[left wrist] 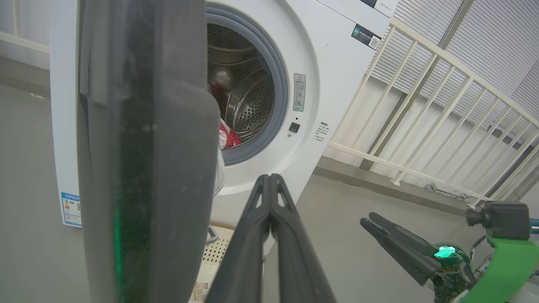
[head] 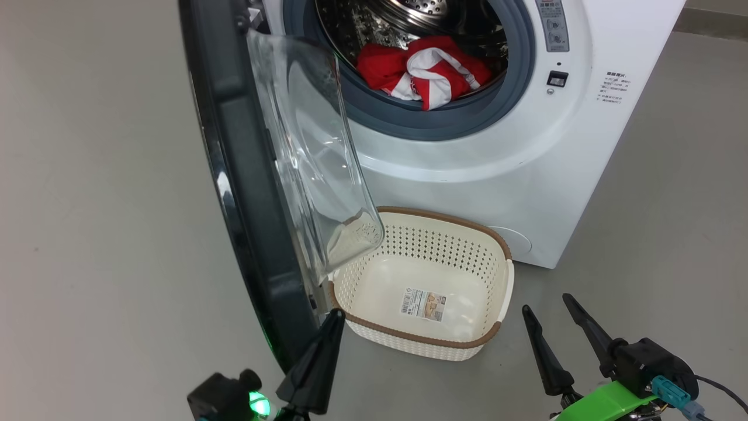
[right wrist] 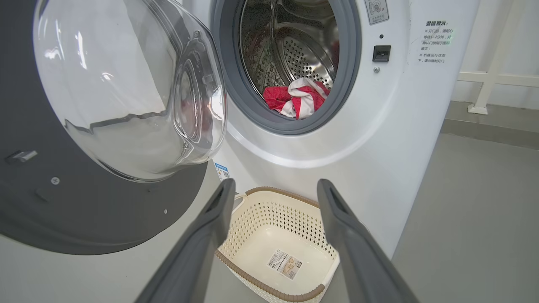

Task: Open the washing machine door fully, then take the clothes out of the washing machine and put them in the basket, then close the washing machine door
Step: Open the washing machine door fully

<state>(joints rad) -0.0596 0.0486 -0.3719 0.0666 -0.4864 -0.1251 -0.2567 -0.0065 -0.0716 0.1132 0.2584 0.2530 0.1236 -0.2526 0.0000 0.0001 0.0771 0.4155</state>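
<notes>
The white washing machine (head: 485, 158) stands ahead with its door (head: 257, 193) swung out to the left, edge-on to me, glass bowl (head: 310, 146) bulging right. Red and white clothes (head: 426, 70) lie at the drum's front lip, also clothes (right wrist: 297, 97) in the right wrist view. The cream basket (head: 467, 231) sits on the floor below the opening with nothing in it but a paper label. My left gripper (head: 336, 316) is shut, its tip just beside the door's lower outer edge and the basket's near-left corner. My right gripper (head: 546, 307) stands open, right of the basket.
Grey floor (head: 87, 204) spreads left of the door and right of the machine. In the left wrist view a white railing (left wrist: 442, 97) runs behind the machine on the right, and the door's dark edge (left wrist: 147, 168) fills the left half close to the closed fingers (left wrist: 261, 210).
</notes>
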